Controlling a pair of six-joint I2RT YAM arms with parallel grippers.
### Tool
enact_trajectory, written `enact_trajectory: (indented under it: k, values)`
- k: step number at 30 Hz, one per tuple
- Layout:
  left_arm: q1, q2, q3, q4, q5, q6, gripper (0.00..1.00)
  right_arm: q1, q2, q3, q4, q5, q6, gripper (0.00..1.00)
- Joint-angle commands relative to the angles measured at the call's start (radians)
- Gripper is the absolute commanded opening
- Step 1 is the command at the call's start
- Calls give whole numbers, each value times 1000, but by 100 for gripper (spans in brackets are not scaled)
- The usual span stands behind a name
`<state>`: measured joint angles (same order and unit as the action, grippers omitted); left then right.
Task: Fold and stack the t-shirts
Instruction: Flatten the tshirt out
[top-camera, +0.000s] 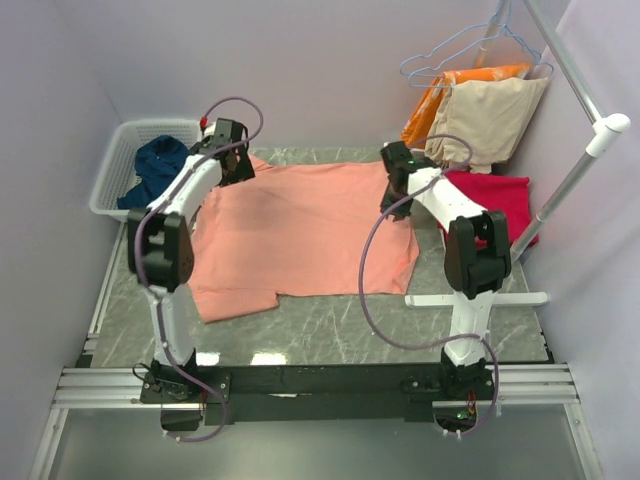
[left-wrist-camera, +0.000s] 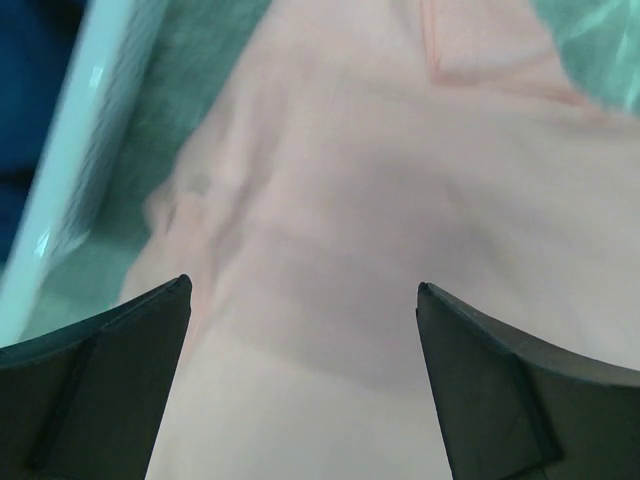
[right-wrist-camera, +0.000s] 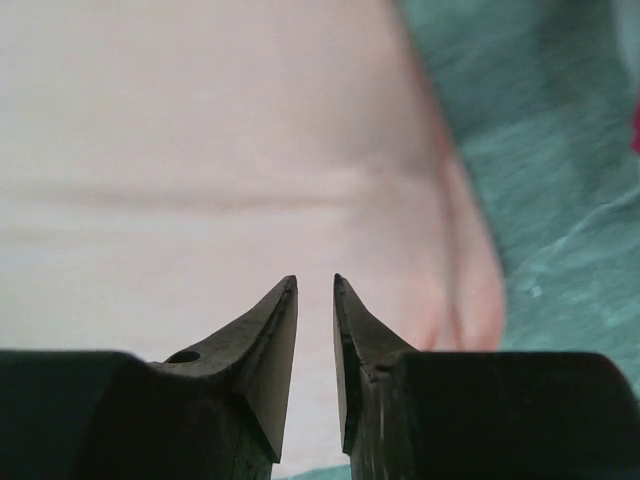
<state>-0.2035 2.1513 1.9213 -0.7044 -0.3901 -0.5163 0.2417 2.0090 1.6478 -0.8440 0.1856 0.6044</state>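
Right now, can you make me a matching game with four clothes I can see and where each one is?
Clothes:
1. salmon-pink t-shirt
2. navy-blue t-shirt
3. crimson-red t-shirt
4. beige garment

Places:
A. hanging from the clothes rack
B. spread out in the middle of the table
C. inside the white basket
D. lying at the table's right side

Right pairs: 1-B, 2-C, 3-D, 4-A.
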Motion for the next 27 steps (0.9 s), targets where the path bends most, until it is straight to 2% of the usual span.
enact_trajectory:
  k: [1, 2, 4, 5, 9, 11, 15, 18, 22, 24, 27]
  values:
    - [-56, -261, -270, -58, -30, -63, 99, 142, -105, -75, 63, 25, -46, 29]
    - [-57, -306, -403, -55, -26, -79, 100, 166, -119, -101, 81, 14, -43, 30]
    - [-57, -448, -534, -44, -15, -132, 99, 221, -165, -175, 134, 15, -37, 30]
    - [-57, -500, -647, -40, -13, -151, 99, 237, -182, -202, 154, 5, -35, 30]
    - [-56, -787, -859, -58, -7, -266, 99, 298, -257, -305, 239, -18, -34, 27]
    - [-54, -864, -950, -84, -15, -310, 96, 326, -276, -344, 255, -21, -37, 26]
    - [-47, -1017, -1062, -161, -26, -430, 89, 364, -297, -368, 258, -8, -32, 25]
    - [-48, -1044, -1091, -184, 25, -467, 76, 390, -305, -376, 253, -3, -22, 25]
    - [-30, -1006, -1101, -237, 114, -525, 53, 409, -309, -375, 238, 5, -5, 24]
    - [-30, -1011, -1116, -241, 140, -560, 51, 413, -323, -390, 243, 6, -2, 24]
    - [-28, -1025, -1153, -251, 100, -620, 58, 413, -343, -414, 255, 3, 1, 24]
